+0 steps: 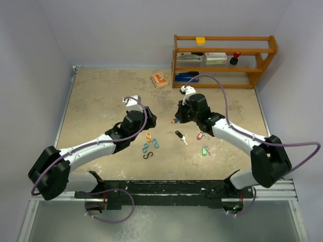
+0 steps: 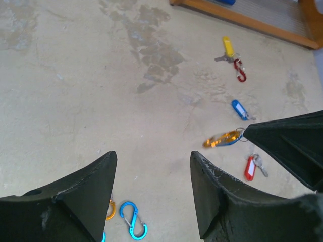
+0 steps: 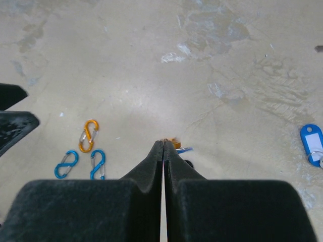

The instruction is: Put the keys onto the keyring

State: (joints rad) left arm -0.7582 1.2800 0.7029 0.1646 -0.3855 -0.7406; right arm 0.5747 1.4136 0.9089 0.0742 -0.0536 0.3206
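COUNTER point(image 1: 101, 91), FROM ABOVE: L arm comes in from the near-left corner. Its left fingers point(image 2: 101, 176) are released, part open w/ nothing btwn them, held over bare surface.

Just below them lies a loose bunch of clips: an orange clip point(image 1: 148, 136), two blue clips point(image 1: 156, 143) point(image 1: 145, 147) and a black clip point(image 1: 147, 155). They sit close together, flat on the counter.

At centre the right fingers point(image 3: 164, 151) are clenched tight, tip to tip. They grasp an orange-blue clip point(image 2: 222, 139) by the small ring at its end. It sticks out toward the L arm, near the left fingers but apart from them (whether it rests on the counter or hangs clear can't be told).

The keys all lie loose on the counter, to the R of the clips. A black key point(image 1: 178, 134) sits just below the right fingers. A red key point(image 1: 200, 135) lies further R beside the R forearm, and a green key point(image 1: 205, 150) is nearer the arm bases.

L wrist cam picks up two more beyond the held clip: a blue key point(image 2: 238, 108) and, farther back, a yellow key point(image 2: 228, 48). The yellow key's ring end meets a red clip point(image 2: 240, 70); touching or linked, can't tell.

Back of the counter: an orange notebook point(image 1: 159, 79) lies just L of a wooden shelf point(image 1: 224, 60) in the far-right corner.
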